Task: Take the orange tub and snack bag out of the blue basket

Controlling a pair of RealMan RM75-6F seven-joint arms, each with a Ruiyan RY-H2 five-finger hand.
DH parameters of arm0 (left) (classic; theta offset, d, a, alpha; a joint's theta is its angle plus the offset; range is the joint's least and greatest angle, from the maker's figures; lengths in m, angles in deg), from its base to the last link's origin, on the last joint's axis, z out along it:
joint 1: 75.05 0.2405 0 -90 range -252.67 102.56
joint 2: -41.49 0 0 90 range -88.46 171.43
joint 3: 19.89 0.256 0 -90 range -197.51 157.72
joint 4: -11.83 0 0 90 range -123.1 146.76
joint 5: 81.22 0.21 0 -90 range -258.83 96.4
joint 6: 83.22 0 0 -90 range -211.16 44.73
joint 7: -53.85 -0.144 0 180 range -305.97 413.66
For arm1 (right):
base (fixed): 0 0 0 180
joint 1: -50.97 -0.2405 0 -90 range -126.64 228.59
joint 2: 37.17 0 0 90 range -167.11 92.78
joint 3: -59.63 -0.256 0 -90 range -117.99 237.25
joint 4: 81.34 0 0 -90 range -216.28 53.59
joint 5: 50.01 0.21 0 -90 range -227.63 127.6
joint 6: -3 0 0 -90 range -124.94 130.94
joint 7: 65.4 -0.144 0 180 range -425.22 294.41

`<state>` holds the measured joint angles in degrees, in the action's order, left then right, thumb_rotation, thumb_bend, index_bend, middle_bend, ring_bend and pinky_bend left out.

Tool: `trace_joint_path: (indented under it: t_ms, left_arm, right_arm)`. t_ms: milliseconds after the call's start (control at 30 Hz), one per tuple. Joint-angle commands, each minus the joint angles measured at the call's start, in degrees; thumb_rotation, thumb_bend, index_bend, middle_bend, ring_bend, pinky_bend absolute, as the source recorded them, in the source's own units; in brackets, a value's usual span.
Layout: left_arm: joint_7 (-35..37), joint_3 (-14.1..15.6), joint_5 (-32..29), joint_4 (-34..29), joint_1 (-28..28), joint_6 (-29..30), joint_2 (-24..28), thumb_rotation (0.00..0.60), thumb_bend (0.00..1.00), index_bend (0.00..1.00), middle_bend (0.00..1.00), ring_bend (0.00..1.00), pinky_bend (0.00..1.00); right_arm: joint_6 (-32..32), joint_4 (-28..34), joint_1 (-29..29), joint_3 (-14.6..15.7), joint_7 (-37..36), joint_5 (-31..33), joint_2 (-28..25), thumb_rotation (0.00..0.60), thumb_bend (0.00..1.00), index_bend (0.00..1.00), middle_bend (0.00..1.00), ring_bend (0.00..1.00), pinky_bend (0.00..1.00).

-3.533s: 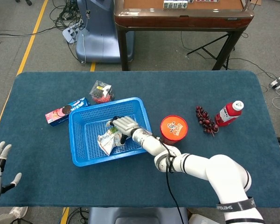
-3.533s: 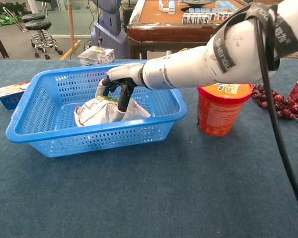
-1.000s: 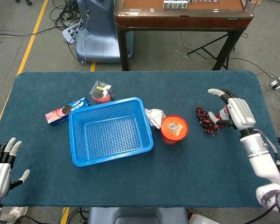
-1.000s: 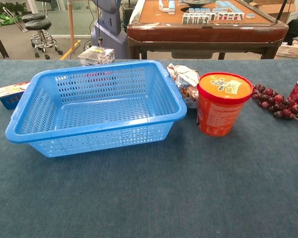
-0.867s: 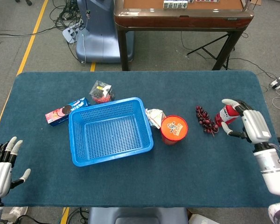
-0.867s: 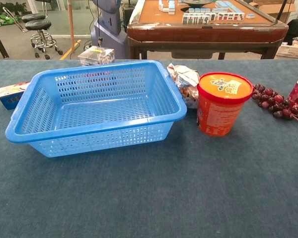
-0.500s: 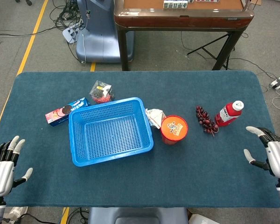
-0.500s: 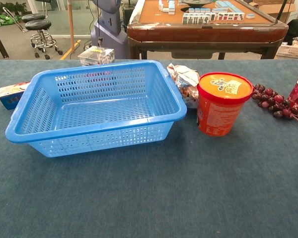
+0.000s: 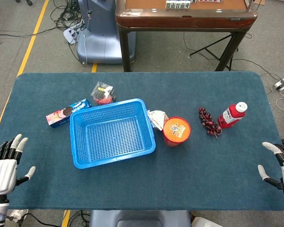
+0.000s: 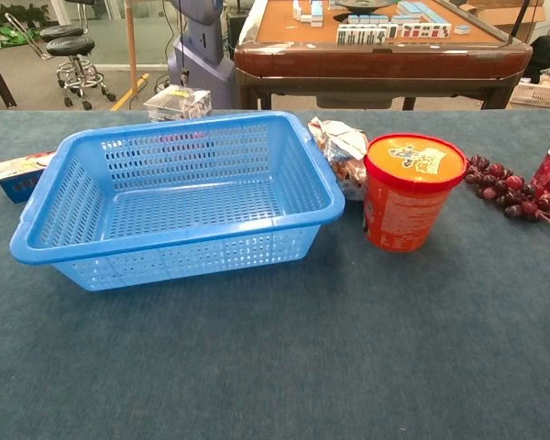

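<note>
The blue basket (image 9: 80,124) (image 10: 92,234) stands left of centre with nothing inside it. The orange tub (image 9: 176,131) (image 10: 412,191) stands upright on the cloth just right of the basket. The crumpled snack bag (image 9: 156,118) (image 10: 345,154) lies between the basket's far right corner and the tub. My left hand (image 9: 4,172) hovers at the table's near left corner, fingers spread, holding nothing. My right hand (image 9: 283,170) is at the near right edge, partly cut off by the frame, fingers apart and empty. Neither hand appears in the chest view.
A bunch of dark grapes (image 9: 208,121) (image 10: 507,187) and a red bottle (image 9: 232,114) lie right of the tub. A cookie box (image 9: 65,112) (image 10: 18,174) sits at the basket's far left corner and a clear box (image 9: 103,93) (image 10: 177,102) behind the basket. A wooden table (image 9: 184,14) stands beyond.
The right hand carried the snack bag out of the basket, left it by the tub, then withdrew past the red bottle to the near right edge. The left hand shifted slightly.
</note>
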<state>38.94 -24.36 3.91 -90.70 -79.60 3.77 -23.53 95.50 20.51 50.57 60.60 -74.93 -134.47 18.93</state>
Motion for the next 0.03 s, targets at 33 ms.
trace_joint_path:
  t_ms: [33]
  left_arm:
    - [-0.7, -0.3, -0.2, -0.4, -0.6, -0.5, -0.2, 0.6, 0.29, 0.0, 0.0, 0.0, 0.0]
  right_arm:
    - [0.7, -0.8, 0.8, -0.1, 0.4, -0.3, 0.6, 0.6, 0.32, 0.21, 0.26, 0.17, 0.24]
